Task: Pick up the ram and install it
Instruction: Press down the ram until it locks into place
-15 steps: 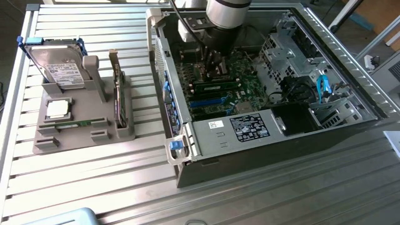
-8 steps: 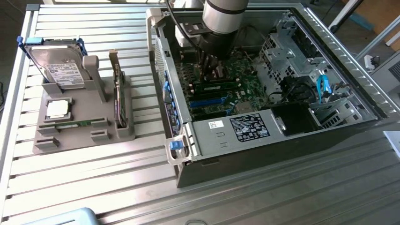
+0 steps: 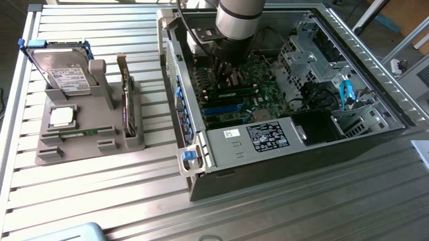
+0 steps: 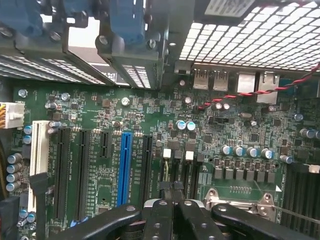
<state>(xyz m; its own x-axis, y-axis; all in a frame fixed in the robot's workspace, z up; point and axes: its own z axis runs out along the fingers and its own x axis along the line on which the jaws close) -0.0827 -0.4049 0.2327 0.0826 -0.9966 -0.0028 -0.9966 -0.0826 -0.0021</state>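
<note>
Ram (image 3: 80,132), seemingly the slim green stick, in a motherboard slot, inside the computer case (image 3: 282,165) near the exterior view's middle. Claw (image 4: 172,187) pinched shut, empty, inside the case above the motherboard (image 4: 100,110), right at the ram.

Exterior overhead; wrist close above motherboard (image 4: 150,145)
</note>
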